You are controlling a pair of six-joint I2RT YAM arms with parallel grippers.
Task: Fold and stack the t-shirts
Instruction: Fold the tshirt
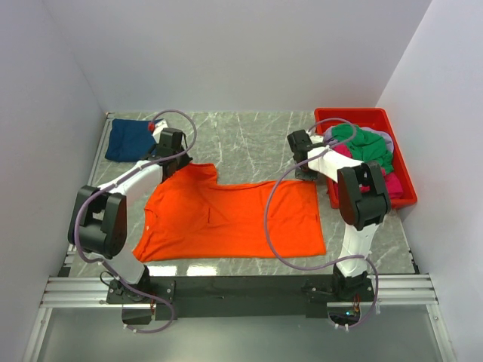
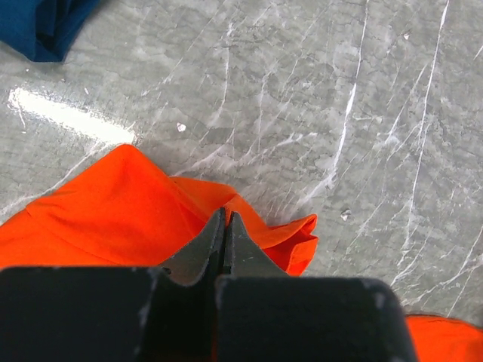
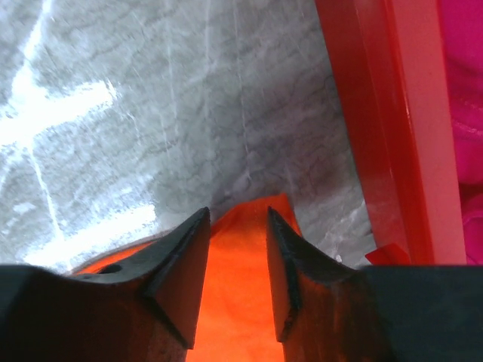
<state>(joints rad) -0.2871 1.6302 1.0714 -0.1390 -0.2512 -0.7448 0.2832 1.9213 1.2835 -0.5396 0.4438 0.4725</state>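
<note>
Top external view: the navy t-shirt (image 1: 130, 139) lies far left. My left gripper (image 2: 225, 215) is pinched tight on the far edge of the orange t-shirt (image 1: 226, 215), which is spread mid-table. My right gripper (image 3: 238, 215) straddles its corner, jaws apart, beside the red bin (image 1: 405, 181).

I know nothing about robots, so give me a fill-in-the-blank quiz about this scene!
The spread-out t-shirt is coloured ___.
The red bin stands on the robot's ___ side.
The navy t-shirt lies at the table's far ___ corner.
The right gripper has its jaws ___ over the cloth's corner.
Answers: orange; right; left; open.
</note>
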